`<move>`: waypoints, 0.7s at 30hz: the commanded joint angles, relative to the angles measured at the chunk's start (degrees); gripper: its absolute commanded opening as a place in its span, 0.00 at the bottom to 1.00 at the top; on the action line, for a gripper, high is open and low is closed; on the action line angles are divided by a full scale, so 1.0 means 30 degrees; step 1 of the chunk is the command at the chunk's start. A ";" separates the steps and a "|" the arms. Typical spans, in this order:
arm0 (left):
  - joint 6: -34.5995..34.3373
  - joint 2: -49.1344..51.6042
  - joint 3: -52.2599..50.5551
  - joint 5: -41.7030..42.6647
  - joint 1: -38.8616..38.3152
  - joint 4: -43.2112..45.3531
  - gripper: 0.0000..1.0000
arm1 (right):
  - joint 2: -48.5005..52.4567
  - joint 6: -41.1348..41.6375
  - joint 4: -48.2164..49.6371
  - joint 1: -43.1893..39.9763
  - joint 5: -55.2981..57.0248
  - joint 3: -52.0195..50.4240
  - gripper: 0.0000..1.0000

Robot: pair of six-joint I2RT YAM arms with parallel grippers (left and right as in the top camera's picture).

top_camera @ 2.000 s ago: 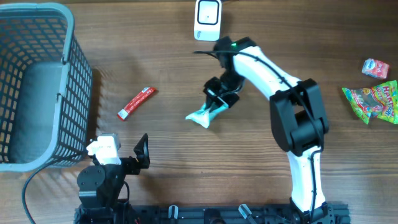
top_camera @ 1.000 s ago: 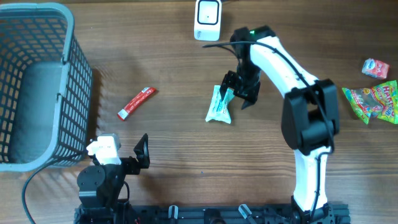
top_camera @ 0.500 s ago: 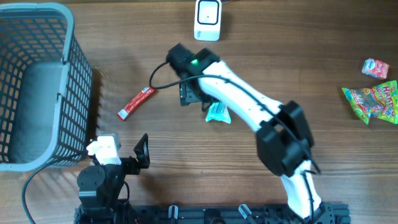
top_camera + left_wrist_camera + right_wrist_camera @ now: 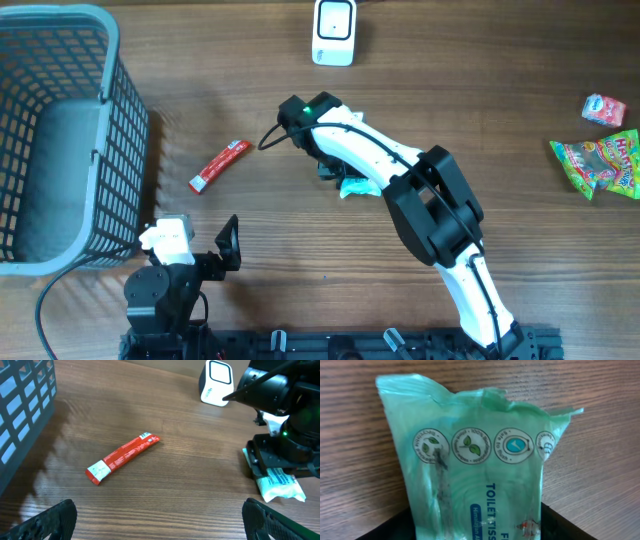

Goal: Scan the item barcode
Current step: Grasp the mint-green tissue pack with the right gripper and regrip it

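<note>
Overhead view: the tissue packet (image 4: 358, 186) lies flat near the middle of the counter (image 4: 500, 70), well apart from the scanner (image 4: 333, 32) at the far edge.
Right tool (image 4: 333, 168): down on the packet's end with the jaws either side of it; I cannot tell whether they have closed on it.
Left tool (image 4: 160, 519): spread wide, holding nothing, parked beside the basket (image 4: 60, 130).
Risk, slip: the film looks thin and glossy, so a pinch at one end could let the packet slide out or droop when lifted.
Risk, wrong face: the right wrist view shows only icons and lettering, no barcode. The code may be underneath, so presenting this side would give no read.
Risk, crumple: a hard squeeze could wrinkle the code.
Risk, sweep: a low carry could knock the scanner.
</note>
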 commanded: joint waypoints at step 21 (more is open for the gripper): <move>-0.0036 -0.0138 0.0015 -0.0175 -0.0087 0.0087 1.00 | -0.0277 -1.3027 -0.1275 -0.1741 -2.3387 0.4313 0.13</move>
